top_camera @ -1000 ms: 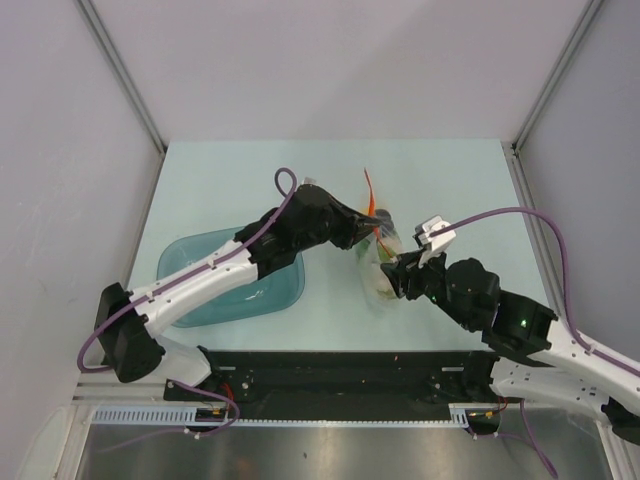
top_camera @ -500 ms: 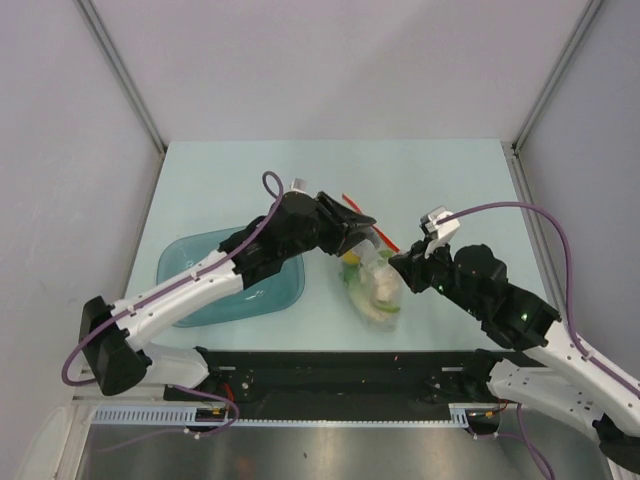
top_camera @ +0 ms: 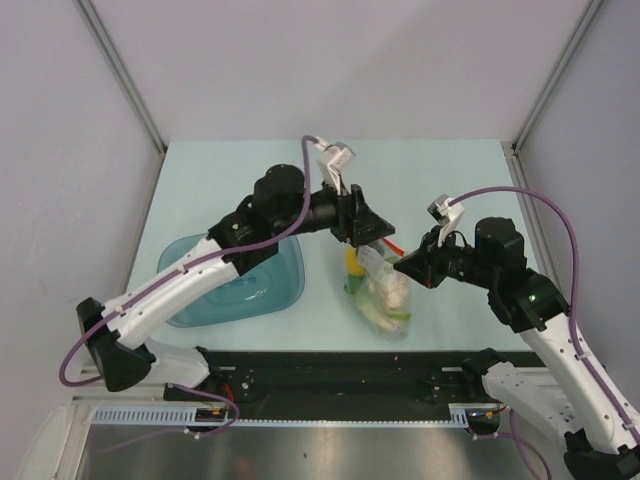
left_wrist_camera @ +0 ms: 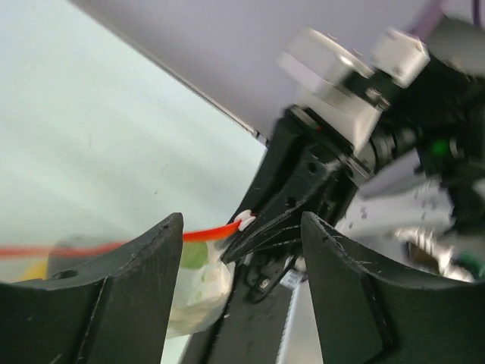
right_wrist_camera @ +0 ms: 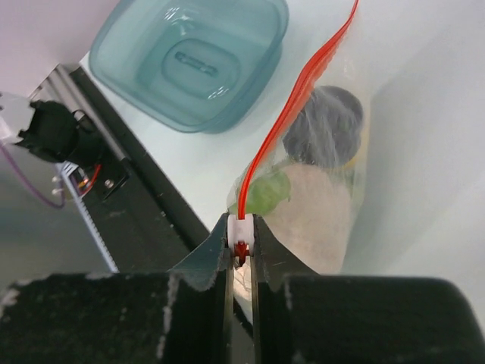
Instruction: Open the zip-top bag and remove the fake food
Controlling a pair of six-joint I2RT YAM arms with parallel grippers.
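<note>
The zip-top bag point(top_camera: 383, 297) hangs from my right gripper above the table, holding the fake food: a yellow fruit point(top_camera: 352, 265), a white cauliflower point(right_wrist_camera: 318, 220), green lettuce point(right_wrist_camera: 267, 193) and a dark piece point(right_wrist_camera: 322, 125). My right gripper point(top_camera: 405, 265) point(right_wrist_camera: 241, 236) is shut on the white slider point(right_wrist_camera: 240, 226) at the end of the red zip strip point(right_wrist_camera: 295, 98). My left gripper point(top_camera: 375, 232) point(left_wrist_camera: 242, 288) is open just above the bag's top and holds nothing. In the left wrist view the slider point(left_wrist_camera: 244, 220) and the bag point(left_wrist_camera: 198, 287) show between its fingers.
A teal tray point(top_camera: 262, 296) sits left of the bag, partly under the left arm. The black base rail point(top_camera: 340, 365) runs along the near edge just below the bag. Grey walls enclose the table on three sides.
The left gripper let go of the bag, opened and swung up and back. The right gripper closed on the slider. The bag shifted toward the front edge.
</note>
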